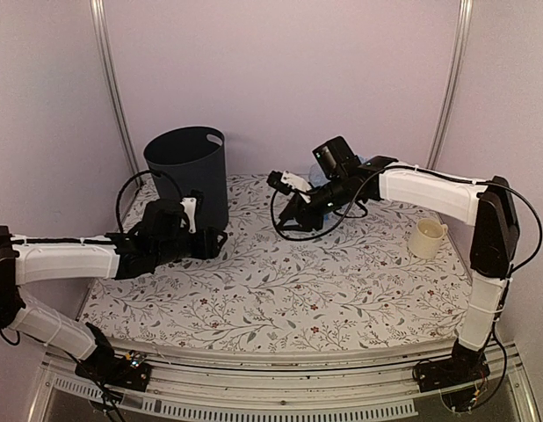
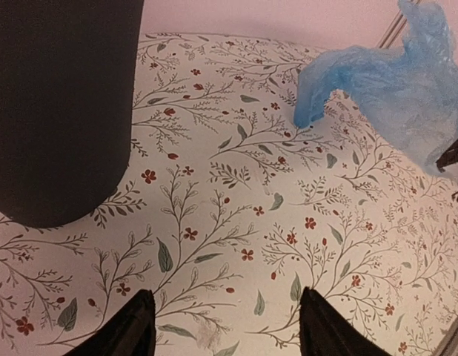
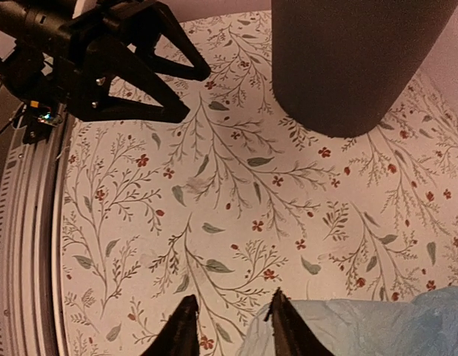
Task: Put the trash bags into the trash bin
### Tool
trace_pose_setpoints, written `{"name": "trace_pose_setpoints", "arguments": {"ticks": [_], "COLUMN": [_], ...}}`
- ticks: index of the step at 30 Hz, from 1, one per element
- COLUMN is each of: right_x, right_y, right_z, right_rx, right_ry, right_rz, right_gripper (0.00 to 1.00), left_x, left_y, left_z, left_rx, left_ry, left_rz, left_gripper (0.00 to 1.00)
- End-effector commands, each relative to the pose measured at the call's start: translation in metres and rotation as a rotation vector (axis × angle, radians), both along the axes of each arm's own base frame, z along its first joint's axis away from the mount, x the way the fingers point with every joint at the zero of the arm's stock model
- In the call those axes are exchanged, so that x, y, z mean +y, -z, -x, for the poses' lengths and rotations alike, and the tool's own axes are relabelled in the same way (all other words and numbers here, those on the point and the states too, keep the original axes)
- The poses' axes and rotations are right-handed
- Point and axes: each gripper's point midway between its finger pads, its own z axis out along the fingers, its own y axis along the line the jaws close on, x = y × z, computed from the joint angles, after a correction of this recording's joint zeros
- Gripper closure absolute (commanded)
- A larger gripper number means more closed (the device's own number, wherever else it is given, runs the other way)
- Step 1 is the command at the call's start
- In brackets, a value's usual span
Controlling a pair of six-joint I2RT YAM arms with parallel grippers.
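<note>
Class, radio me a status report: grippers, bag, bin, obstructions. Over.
Left gripper open, empty, beside trash bin. Right gripper open, trash bag in the air at its fingers, ungripped. Nothing lies between bag and bin; mug well aside.

Looks like a robot lab booth, not a home. Closed in behind the bin (image 1: pixel 188 171) by plain pale wall panels (image 1: pixel 280 70) joined with bare metal strips (image 1: pixel 112 88). Fitted with a left arm (image 1: pixel 65 261) and a right arm (image 1: pixel 430 191), bolted to a metal rail (image 1: pixel 280 391) well in front of the bin. Strung with a loose black cable (image 1: pixel 120 200) just beside it. Dressed up with a floral-clothed tabletop (image 1: pixel 342 290) under the bin and a cream mug (image 1: pixel 425 238) well to its right.
</note>
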Motion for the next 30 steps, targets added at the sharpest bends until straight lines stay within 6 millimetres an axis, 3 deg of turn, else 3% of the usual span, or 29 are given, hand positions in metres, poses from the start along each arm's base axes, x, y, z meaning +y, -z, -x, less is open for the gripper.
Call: {"name": "trace_pose_setpoints", "arguments": {"ticks": [1, 5, 9, 12, 14, 18, 23, 27, 30], "right_x": [0.018, 0.009, -0.006, -0.029, -0.054, -0.122, -0.203, -0.231, -0.232], "right_y": [-0.041, -0.071, -0.093, -0.095, -0.091, -0.074, -0.043, -0.02, -0.015], "right_z": [0.006, 0.023, 0.043, 0.038, 0.023, -0.014, -0.038, -0.025, -0.012], "right_rx": [-0.014, -0.038, -0.067, -0.063, -0.025, 0.058, 0.045, -0.017, -0.124], "right_ry": [-0.051, -0.101, -0.156, -0.123, -0.057, 0.129, 0.303, 0.257, 0.139], "right_rz": [-0.09, -0.106, -0.095, -0.073, -0.077, -0.075, -0.004, 0.128, 0.225], "right_gripper": [0.56, 0.3, 0.27, 0.28, 0.29, 0.34, 0.35, 0.28, 0.07], "left_x": [0.006, 0.002, -0.014, -0.035, -0.051, -0.079, -0.1, -0.115, -0.12], "left_y": [-0.008, -0.008, -0.01, -0.013, -0.021, -0.023, -0.006, 0.006, 0.011], "left_z": [-0.002, -0.005, -0.009, -0.009, -0.006, 0.002, -0.001, -0.003, -0.005], "left_rx": [-0.022, -0.027, -0.029, -0.043, -0.07, -0.089, -0.032, 0.004, 0.015], "left_ry": [-0.014, -0.001, 0.056, 0.152, 0.239, 0.398, 0.459, 0.495, 0.501], "left_rz": [0.035, 0.054, 0.093, 0.122, 0.148, 0.153, 0.19, 0.208, 0.207], "left_gripper": [0.33, 0.33, 0.33, 0.32, 0.32, 0.31, 0.3, 0.31, 0.31]}}
